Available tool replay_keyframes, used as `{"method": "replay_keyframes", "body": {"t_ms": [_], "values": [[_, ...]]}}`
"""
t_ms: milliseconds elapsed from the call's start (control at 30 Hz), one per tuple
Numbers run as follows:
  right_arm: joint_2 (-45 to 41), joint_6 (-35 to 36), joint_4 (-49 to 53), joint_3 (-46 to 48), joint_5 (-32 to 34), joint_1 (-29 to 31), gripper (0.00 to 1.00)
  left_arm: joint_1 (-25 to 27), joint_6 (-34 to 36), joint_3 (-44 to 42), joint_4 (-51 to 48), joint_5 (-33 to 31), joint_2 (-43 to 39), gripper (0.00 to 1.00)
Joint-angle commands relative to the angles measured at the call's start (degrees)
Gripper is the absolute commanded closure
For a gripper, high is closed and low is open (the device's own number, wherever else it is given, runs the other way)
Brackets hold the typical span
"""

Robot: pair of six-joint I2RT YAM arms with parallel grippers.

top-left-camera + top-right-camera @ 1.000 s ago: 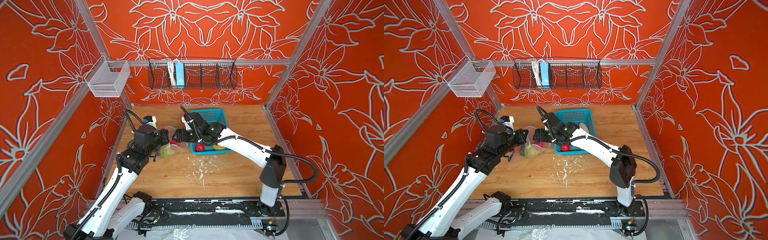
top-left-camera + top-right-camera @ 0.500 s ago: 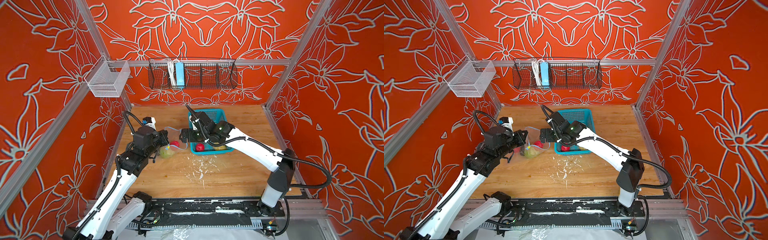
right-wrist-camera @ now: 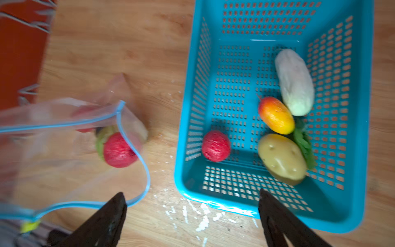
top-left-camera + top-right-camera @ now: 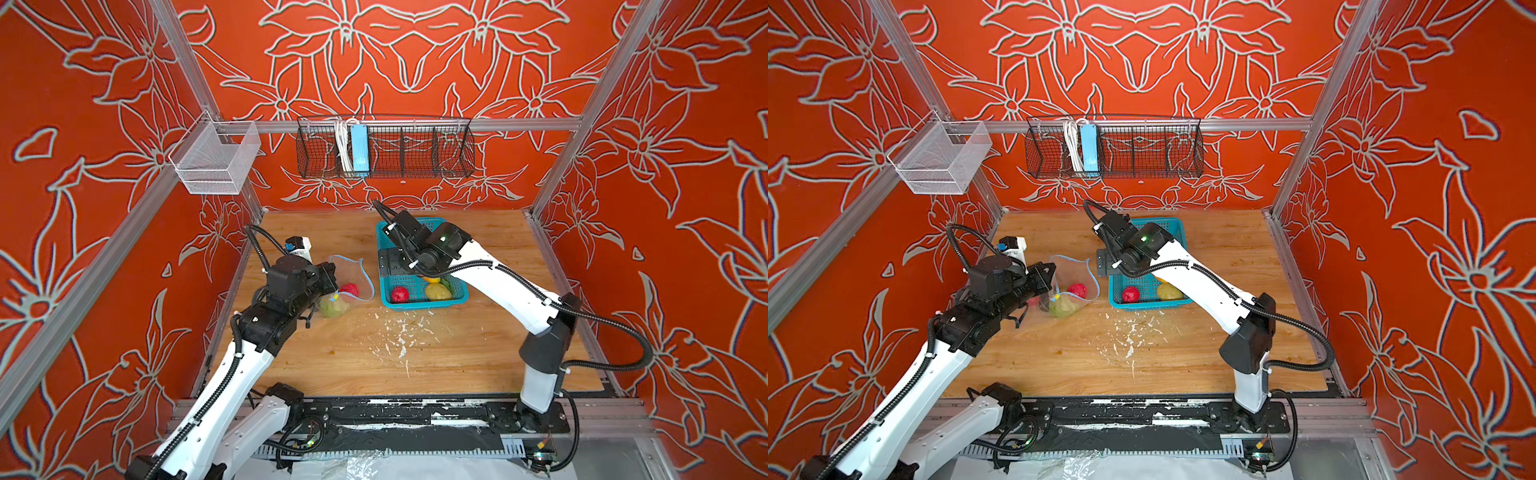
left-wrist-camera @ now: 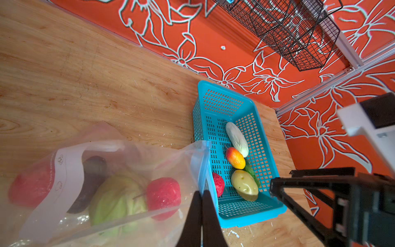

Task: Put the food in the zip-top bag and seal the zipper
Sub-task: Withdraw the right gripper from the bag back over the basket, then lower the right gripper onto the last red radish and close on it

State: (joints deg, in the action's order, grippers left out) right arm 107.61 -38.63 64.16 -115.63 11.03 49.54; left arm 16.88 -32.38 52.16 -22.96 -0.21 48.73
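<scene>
Left wrist view: we are finding the left gripper pinched shut on the rim of the zip-top bag. We are counting four foods bagged: cabbage, avocado, two red pieces. Five are waiting in the teal basket, centre of a top view, just right of the bag: cucumber, mango, potato, one red ball, a green leafy piece. The right gripper is hanging wide open, empty; the zipper is gaping unsealed.

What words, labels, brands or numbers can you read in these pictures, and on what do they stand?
No text is legible.
White panel on the zip-top bag: tiny print and small outline symbols, too blurred to read.
Power strip: no marking can be made out.
</scene>
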Motion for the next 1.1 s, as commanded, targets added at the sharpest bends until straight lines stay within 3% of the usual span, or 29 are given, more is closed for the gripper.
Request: {"method": "replay_keyframes", "body": {"t_ms": [0, 233, 400, 533, 1067], "values": [[2.7, 1.5, 7.4, -2.7, 5.8, -0.3, 0.02, 0.1, 0.4, -0.6, 2.0, -0.3, -0.8, 1.0], [3.4, 1.8, 9.6, -2.9, 4.8, -1.9, 0.02, 0.0, -0.2, -2.0, 3.4, 0.1, -1.0, 1.0], [4.7, 1.9, 8.1, -1.6, -3.4, -4.5, 0.02, 0.1, -0.1, -1.3, 2.4, 0.6, -0.3, 1.0], [6.6, 2.0, 8.4, -1.2, -3.8, -5.1, 0.02, 0.1, -0.5, -2.2, 2.9, 0.4, -0.3, 1.0], [12.9, 1.3, 5.1, 1.8, -10.0, -7.1, 0.16, 0.1, -0.5, -2.7, 2.6, 1.8, 0.2, 1.0]]}}
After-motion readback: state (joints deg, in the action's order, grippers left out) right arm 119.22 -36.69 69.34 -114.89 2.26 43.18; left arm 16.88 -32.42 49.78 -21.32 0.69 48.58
